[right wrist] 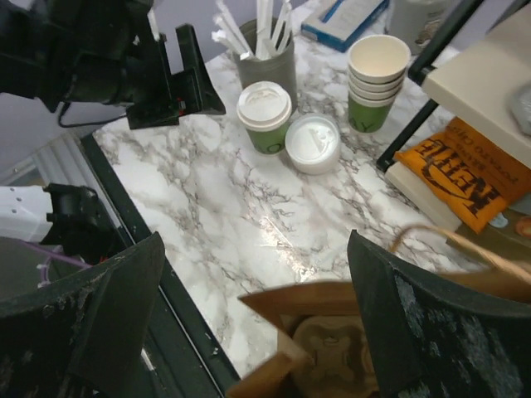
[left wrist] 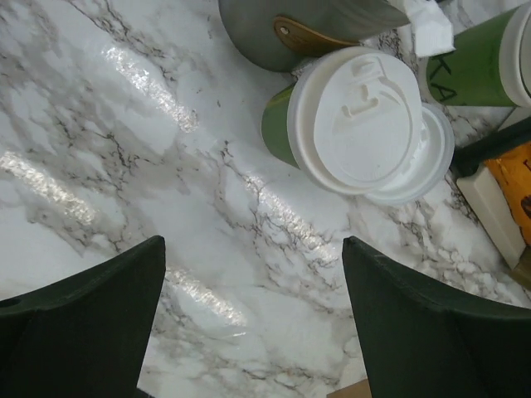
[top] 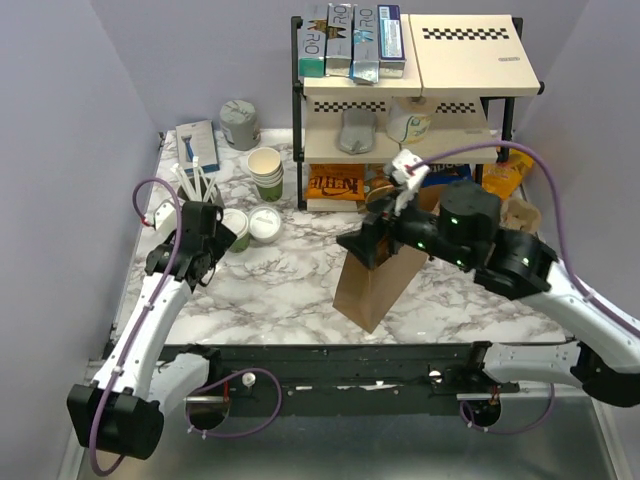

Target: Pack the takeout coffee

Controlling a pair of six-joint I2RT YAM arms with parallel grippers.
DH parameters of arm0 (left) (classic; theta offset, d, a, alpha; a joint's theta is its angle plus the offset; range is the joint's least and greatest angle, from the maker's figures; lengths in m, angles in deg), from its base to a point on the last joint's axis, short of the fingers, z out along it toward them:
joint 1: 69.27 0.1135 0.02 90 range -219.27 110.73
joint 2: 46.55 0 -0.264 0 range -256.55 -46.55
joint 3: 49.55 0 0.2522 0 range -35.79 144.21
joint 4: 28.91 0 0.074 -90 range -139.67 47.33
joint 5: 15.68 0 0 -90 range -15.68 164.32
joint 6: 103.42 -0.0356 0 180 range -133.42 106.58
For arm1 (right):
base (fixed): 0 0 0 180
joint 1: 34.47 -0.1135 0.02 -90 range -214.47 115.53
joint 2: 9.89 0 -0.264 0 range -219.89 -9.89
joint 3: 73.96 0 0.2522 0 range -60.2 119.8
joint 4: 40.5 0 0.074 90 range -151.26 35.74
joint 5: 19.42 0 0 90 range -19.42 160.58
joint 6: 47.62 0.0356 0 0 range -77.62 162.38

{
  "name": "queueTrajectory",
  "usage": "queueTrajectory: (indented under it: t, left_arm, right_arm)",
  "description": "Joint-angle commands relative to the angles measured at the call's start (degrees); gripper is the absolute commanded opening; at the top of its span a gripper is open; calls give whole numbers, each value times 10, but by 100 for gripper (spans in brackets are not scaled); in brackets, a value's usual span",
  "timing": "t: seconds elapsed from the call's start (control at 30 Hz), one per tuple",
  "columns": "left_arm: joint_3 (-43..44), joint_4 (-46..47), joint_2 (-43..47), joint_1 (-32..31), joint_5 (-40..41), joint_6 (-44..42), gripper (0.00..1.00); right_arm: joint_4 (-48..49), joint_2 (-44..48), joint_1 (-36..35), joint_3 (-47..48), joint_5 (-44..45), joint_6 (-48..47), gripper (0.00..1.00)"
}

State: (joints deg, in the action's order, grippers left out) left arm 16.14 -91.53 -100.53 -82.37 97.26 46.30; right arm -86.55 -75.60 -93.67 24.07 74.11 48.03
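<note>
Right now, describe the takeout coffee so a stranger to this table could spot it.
On the marble table, look left of the black shelf rack to the grey cup of white sticks. The takeout coffee, a green-banded paper cup, stands beside it. Only it wears a white lid; the stacked cups are lidless, the loose lid lies flat.

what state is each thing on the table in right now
takeout coffee: upright, lid on, not gripped
loose white lid: lying flat beside the coffee
stack of cups: upright, lidless
grey cup: upright, holding white sticks
paper bag: standing, mouth open, pulp tray inside
left gripper: open, empty, near the coffee
right gripper: open, over the bag's mouth
</note>
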Motion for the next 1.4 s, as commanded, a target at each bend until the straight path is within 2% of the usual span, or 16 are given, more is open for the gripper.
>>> queueTrajectory:
  t: [0.0, 0.23, 0.57, 0.73, 0.87, 1.03, 1.17, 1.37]
  left_arm:
    - [-36, 143, -27, 54, -109, 15, 91]
    - [-62, 195, -54, 66, -84, 49, 85]
    - [-65, 218, -105, 78, -67, 47, 66]
    - [-69, 238, -121, 82, -66, 42, 62]
    - [-69, 246, -139, 84, -73, 41, 52]
    - [-68, 257, -143, 86, -83, 35, 45]
    - [-64, 250, -143, 87, -89, 29, 31]
    - [-64, 239, -133, 87, -127, 8, 20]
  right_arm:
    - [72, 87, -4, -64, 68, 32, 100]
    - [65, 132, -3, -99, 100, 39, 100]
    - [54, 146, -4, -100, 118, 39, 100]
    - [43, 148, -4, -102, 117, 46, 100]
    - [35, 150, -4, -100, 122, 52, 100]
    - [28, 150, -4, -97, 122, 60, 100]
    - [21, 148, -4, -95, 124, 63, 100]
    - [20, 149, -3, -96, 125, 67, 100]
